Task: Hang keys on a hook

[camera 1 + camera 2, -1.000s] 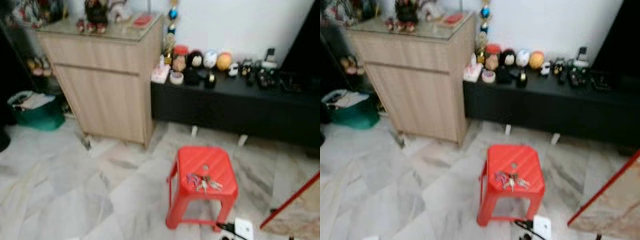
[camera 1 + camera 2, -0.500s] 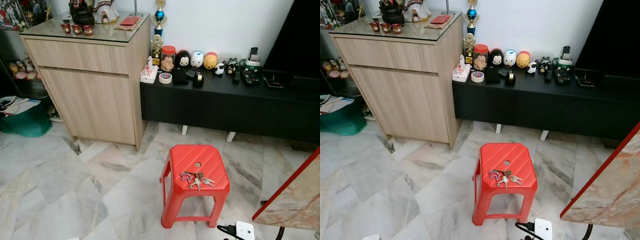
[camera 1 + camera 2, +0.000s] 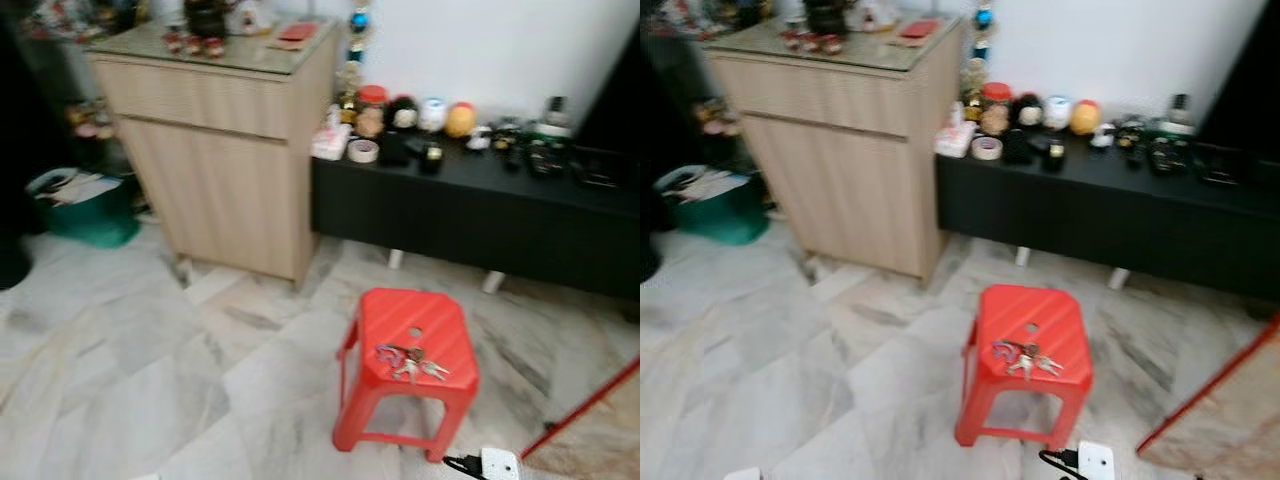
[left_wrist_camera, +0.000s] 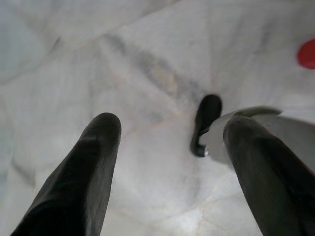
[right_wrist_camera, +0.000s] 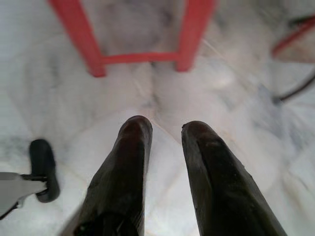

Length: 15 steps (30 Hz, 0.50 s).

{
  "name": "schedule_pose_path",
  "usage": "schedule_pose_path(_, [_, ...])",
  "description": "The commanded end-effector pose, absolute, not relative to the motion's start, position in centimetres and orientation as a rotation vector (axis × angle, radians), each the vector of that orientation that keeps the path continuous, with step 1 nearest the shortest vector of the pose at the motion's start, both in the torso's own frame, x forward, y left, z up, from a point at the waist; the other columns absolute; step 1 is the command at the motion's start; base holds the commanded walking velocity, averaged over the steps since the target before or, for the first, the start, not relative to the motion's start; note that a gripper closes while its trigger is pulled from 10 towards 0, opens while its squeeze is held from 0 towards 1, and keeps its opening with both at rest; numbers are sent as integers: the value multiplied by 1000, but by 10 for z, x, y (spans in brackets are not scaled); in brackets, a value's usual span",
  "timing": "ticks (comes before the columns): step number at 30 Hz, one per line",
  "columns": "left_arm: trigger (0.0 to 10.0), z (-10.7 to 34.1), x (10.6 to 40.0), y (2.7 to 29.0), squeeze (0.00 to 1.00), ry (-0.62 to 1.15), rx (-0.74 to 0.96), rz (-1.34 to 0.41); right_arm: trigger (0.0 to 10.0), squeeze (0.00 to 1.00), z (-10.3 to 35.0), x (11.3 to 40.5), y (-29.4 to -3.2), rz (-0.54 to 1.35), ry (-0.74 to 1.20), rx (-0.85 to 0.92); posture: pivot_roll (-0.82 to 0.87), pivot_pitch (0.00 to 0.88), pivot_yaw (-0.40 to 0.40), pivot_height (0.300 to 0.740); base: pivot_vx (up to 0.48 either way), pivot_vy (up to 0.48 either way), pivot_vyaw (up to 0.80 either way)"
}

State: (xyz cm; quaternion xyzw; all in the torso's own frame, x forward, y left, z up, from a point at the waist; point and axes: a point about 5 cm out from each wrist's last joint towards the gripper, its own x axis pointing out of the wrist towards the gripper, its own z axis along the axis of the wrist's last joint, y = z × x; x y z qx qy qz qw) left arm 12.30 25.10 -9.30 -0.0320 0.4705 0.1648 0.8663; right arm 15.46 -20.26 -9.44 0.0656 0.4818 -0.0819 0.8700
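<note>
One bunch of keys lies on the red stool, ahead of both jaws. Left gripper spread wide, right gripper slightly parted, empty. Approach squarely, then descend over the keyring.

Keys on stool (blurred, seemingly near its front), cabinet behind-left, bench behind.

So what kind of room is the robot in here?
Probably a living room in a home: a marble floor, a wooden cabinet topped with ornaments, and a low black console lined with toys and remotes. Keys lie on a red stool.
</note>
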Motion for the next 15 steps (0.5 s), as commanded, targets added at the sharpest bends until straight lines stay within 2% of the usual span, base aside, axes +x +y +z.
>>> schedule_pose_path(1, [10000, -94, 121, 250, 0, 995, -77, 346, 10000, 0, -96, 150, -206, -178, 1013, 139, 66, 0, -36, 740, 0, 0, 0])
schedule_pose_path(13, [10000, -95, 119, 249, 0, 994, -80, 354, 10000, 0, -95, 149, -206, -172, 1007, 140, 69, 0, -38, 740, 0, 0, 0])
schedule_pose_path(14, [10000, -95, 119, 249, 0, 993, -81, 354, 10000, 1000, -95, 149, -206, -175, 1002, 153, 69, 0, -38, 740, 0, 0, 0])
schedule_pose_path(15, [10000, -95, 119, 249, 0, 993, -82, 355, 10000, 1000, -95, 149, -206, -175, 999, 163, 68, 0, -38, 740, 0, 0, 0])
